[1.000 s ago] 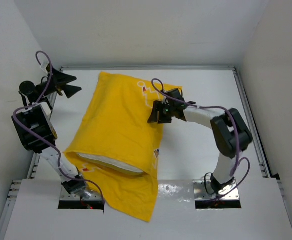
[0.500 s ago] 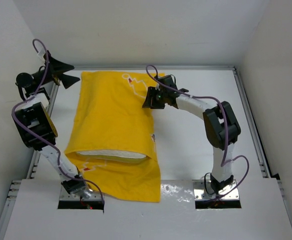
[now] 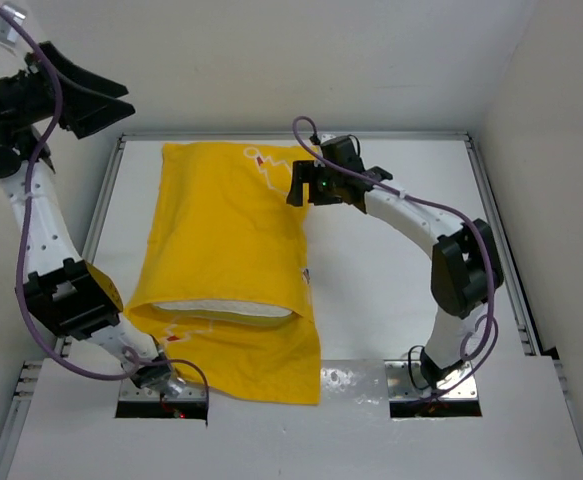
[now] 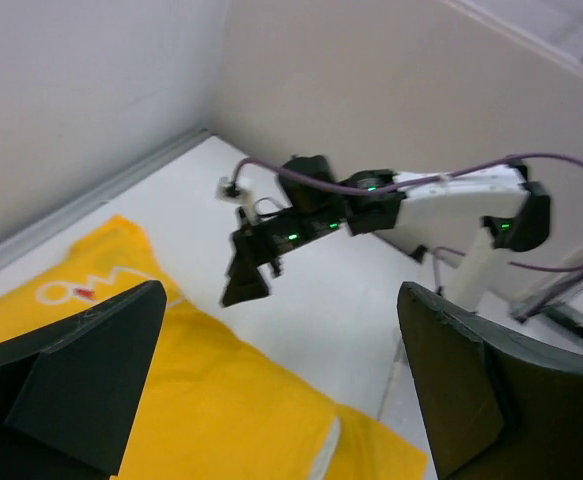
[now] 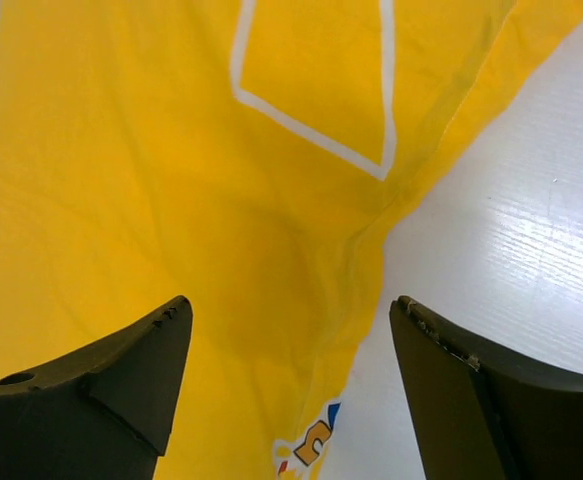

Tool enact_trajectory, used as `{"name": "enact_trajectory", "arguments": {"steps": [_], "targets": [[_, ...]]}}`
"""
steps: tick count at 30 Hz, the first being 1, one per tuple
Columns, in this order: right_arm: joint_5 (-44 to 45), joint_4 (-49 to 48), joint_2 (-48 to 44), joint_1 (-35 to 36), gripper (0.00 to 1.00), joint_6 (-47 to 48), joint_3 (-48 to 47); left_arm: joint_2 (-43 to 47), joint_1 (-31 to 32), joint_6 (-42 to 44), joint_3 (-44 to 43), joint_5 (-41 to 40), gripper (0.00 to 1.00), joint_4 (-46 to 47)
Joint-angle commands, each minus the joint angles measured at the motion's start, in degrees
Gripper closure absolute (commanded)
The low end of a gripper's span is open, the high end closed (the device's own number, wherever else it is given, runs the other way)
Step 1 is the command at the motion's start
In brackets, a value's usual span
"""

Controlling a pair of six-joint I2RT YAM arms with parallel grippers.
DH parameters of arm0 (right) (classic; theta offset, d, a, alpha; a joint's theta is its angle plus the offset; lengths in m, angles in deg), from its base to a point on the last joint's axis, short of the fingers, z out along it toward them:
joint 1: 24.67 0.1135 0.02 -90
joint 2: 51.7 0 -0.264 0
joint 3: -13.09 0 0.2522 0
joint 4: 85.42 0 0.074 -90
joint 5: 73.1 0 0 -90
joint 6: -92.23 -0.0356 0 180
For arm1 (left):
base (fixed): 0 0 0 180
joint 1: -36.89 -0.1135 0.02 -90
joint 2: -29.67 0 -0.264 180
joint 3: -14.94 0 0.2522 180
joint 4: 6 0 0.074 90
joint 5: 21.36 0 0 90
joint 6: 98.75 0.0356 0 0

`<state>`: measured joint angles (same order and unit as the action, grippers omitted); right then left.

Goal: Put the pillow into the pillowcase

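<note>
From my seat, the pillowcase point(image 3: 226, 240) lies flat on the desk point(image 3: 391, 290). It runs from the far left corner down to the near edge, left of centre. Its closed end is toward the far edge and its mouth faces the arm bases. The pillow point(image 3: 221, 312) looks almost wholly inside, with only a pale strip showing at the mouth. Loose yellow cloth spills past that strip toward the near edge, which I take to be spare length the filling hasn't reached.

The right pincer point(image 3: 297, 186) sits over the far right side of the pillowcase point(image 5: 171, 180). Its own camera shows the right pincer point(image 5: 286, 370) spread wide over the cloth with nothing between the jaws. It no longer touches the cloth. I judge it has just let go of the cloth and is lifting away.

The left pincer point(image 3: 111, 98) is lifted high over the far left corner, well above the desk, wide apart and carrying nothing. From up there its camera looks down on the other pincer point(image 4: 246, 285) and a corner of the pillowcase point(image 4: 211, 390). I read this as keeping clear of the work.

What's left, I think, is seating the pillow fully and drawing the slack over that white strip.
</note>
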<state>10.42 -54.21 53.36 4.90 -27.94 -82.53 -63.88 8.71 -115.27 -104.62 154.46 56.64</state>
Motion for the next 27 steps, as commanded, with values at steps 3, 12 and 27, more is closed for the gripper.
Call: {"name": "enact_trajectory", "arguments": {"steps": [3, 12, 27], "targets": [[4.37, 2.41, -6.53, 2.25, 0.20, 4.07, -3.48, 1.80, -12.16, 0.61, -8.97, 7.87, 0.00, 14.30], [6.39, 3.64, -9.08, 3.48, 0.18, 4.24, -4.27, 2.68, -40.00, 3.94, -14.35, 7.69, 0.00, 18.87], [10.43, 4.87, -11.36, 5.07, 0.16, 5.56, -3.92, 9.10, -48.10, 54.57, -6.35, 7.43, 0.00, -22.26]]}}
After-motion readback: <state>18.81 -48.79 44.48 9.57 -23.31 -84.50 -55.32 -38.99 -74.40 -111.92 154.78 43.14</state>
